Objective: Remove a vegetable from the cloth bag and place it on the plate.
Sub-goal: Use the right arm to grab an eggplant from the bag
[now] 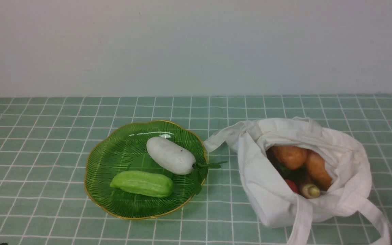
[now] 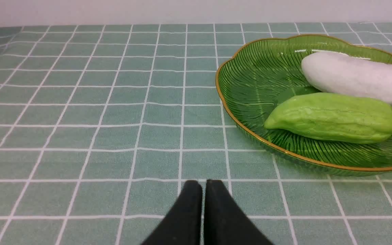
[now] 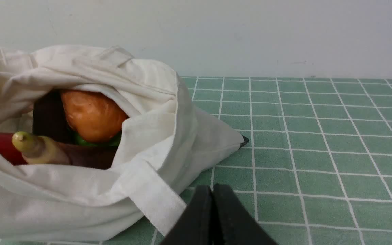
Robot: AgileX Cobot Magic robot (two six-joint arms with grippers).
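The cloth bag [image 1: 271,190] lies open on the right of the table, and it also shows in the right wrist view [image 3: 141,112]. The eggplant [image 1: 309,190] lies inside it; only its tan stem tip and pale neck [image 3: 43,151] poke towards the opening, and its dark body is mostly hidden. The green glass plate [image 1: 114,149] sits left of the bag and shows in the left wrist view [image 2: 250,78]. My left gripper [image 2: 202,183] is shut and empty over the cloth, short of the plate. My right gripper [image 3: 212,188] is shut and empty beside the bag's strap. Neither gripper shows in the front view.
A white radish [image 1: 170,154] and a light green cucumber [image 1: 142,183] lie on the plate. Two orange vegetables [image 1: 289,156] and a red one [image 1: 292,185] are in the bag. A long strap [image 1: 374,214] trails off the bag's front right.
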